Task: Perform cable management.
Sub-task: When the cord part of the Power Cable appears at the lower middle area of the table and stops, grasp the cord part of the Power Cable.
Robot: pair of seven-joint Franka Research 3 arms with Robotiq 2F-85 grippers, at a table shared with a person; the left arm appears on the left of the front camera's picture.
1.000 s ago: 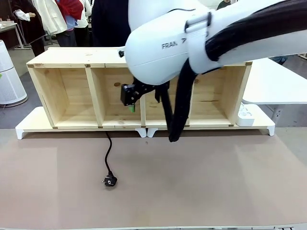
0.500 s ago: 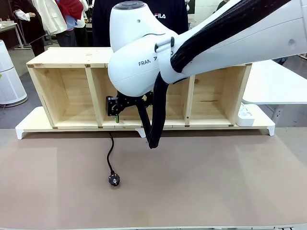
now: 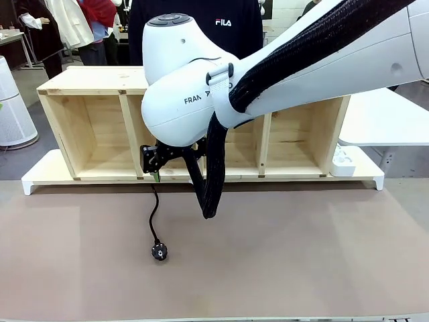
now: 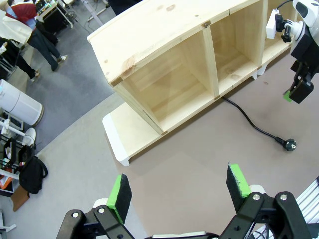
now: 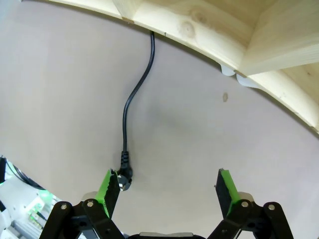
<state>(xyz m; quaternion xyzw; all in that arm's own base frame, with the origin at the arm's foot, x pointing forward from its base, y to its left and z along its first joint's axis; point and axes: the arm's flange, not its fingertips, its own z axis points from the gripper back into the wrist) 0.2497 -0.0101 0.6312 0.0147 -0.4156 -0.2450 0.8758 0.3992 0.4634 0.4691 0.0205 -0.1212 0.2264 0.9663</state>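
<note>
The cable point(image 3: 153, 213), lying slack on the table point(image 3: 301, 255) from under the shelf point(image 3: 94, 80) out to its plug point(image 3: 159, 251), is judged light, limp and thin, best taken at the stiffer plug, near which the right gripper point(image 5: 167, 191) is held spread wide and empty.

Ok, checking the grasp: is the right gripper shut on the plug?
No, the right gripper stands open, and the plug lies on the table beside one of its fingers, not clamped.

front faces shelf point(image 3: 94, 79); wrists look down, share cable point(image 5: 124, 129)
</note>
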